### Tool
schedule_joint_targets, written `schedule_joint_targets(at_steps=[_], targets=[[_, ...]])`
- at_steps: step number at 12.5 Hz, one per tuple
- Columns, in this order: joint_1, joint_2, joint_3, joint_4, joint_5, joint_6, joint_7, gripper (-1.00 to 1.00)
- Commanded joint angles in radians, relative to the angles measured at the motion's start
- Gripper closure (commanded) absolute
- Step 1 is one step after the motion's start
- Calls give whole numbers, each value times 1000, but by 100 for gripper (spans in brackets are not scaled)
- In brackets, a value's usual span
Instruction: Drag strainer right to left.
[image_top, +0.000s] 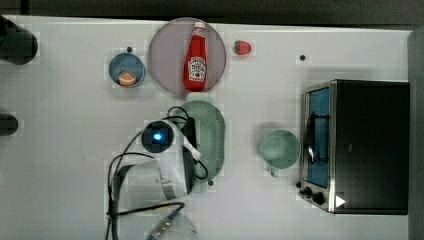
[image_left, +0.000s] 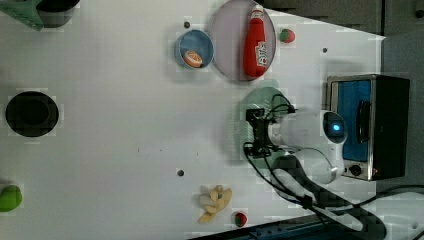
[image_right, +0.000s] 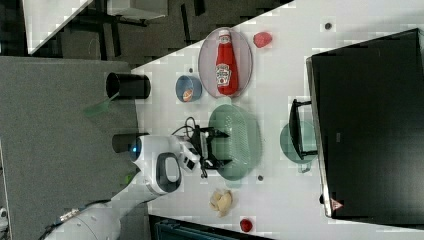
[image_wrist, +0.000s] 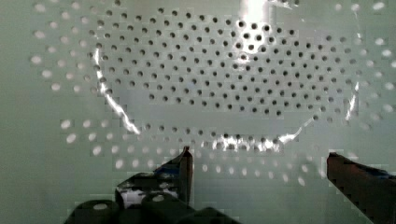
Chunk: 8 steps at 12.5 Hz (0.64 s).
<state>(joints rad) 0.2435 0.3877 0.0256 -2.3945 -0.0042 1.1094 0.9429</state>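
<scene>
While the strainer (image_top: 210, 137) is seen at mid-frame in the top view, just below the plate (image_top: 167, 55), the drag is judged barely begun: no grip has been taken and the whole pull toward the top view's left is left to do. The gripper (image_right: 216, 148) is held over the strainer's near rim in the right view, its jaws spread wide and holding nothing; in the wrist view the perforated floor is seen between the two fingertips (image_wrist: 186, 163), apparently just above it.

Read left to right across the top view, the containers are recorded as follows. A small orange item is held in the blue bowl (image_top: 127, 70) at upper left. A ketchup bottle (image_top: 196, 57) is laid flat on the plate at upper centre. Nothing is seen inside the strainer. Right of centre, the green mug (image_top: 279, 149) appears empty. At the right edge the toaster oven (image_top: 360, 145) is shown with its door shut, its contents not visible.
</scene>
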Motion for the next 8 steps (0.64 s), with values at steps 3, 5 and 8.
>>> schedule_joint_targets(at_steps=[3, 5, 8], targets=[[147, 38, -4, 85, -3, -12, 154, -100], [193, 70, -4, 128, -3, -15, 183, -100], [248, 117, -4, 191, 4, -18, 205, -100]])
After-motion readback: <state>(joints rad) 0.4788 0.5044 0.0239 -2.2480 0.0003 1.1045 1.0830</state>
